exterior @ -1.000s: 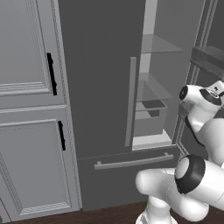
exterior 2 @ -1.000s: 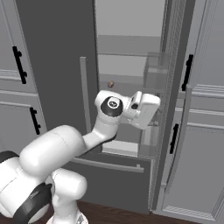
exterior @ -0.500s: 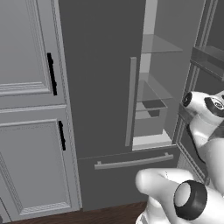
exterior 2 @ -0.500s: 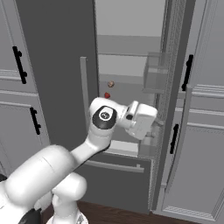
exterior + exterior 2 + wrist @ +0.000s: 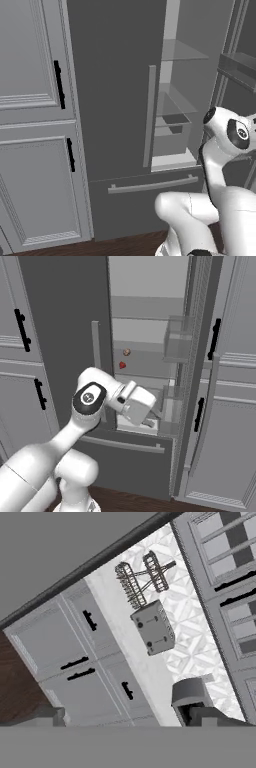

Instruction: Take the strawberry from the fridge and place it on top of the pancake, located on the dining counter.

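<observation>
My pincer (image 5: 152,421) stands wide open with nothing between its jaws, low in the opening of the fridge (image 5: 65,341), just in front of the lowest white shelf. I get this from the right base view; in the left base view I can make out my arm's upper joints at the right edge, but not the fingers.

The strawberry (image 5: 122,365) sits above the pincer and a little to its left, on a grey inner shelf, well apart from the fingers. Just beside it, slightly higher, lies one small round brownish thing (image 5: 127,351) I cannot identify. So: one red berry, one brown ball.

From the left base view I count one long vertical bar handle (image 5: 148,116) on the closed fridge door and one horizontal bar on the bottom drawer (image 5: 150,185).

The hand view, rolled over, looks elsewhere: a pale worktop (image 5: 125,632) carrying one grey toaster (image 5: 154,628) and one wire rack (image 5: 142,577).

The open door's clear bins (image 5: 177,341) stand close on the pincer's right; the closed door edge bounds its left.
</observation>
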Tool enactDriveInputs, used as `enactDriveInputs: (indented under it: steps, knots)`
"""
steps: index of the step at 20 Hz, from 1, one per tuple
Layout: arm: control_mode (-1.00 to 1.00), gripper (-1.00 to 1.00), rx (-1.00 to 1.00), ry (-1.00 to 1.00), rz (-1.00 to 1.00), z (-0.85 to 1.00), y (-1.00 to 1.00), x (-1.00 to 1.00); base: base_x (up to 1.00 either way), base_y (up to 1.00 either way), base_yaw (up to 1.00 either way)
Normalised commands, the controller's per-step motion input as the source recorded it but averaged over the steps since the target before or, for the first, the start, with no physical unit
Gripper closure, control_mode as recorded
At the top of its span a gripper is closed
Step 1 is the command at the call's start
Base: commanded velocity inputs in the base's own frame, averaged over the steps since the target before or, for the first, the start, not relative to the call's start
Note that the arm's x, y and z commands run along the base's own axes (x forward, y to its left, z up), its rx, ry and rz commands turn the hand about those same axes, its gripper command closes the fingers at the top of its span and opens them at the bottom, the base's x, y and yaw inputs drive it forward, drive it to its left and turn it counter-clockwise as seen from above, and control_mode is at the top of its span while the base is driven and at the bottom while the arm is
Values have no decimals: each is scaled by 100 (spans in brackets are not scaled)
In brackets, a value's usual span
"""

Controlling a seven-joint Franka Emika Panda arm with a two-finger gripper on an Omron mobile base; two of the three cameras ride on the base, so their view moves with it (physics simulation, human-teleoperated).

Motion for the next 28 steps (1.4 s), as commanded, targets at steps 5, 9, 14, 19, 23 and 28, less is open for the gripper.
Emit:
enactDriveInputs:
  steps: [5,9,14,19,23,28]
  knots:
    - [-100,-100,12,-17,-3,22,82,-39,0,0,0]
    - [-100,-100,7,-25,-1,15,85,-36,0,0,0]
    - [-100,-100,11,-26,0,17,87,-16,0,0,0]
    - [-100,-100,14,-11,2,17,68,6,0,0,0]
    - [-100,-100,17,0,10,19,47,29,0,0,0]
    - [-100,-100,15,0,6,6,31,27,0,0,0]
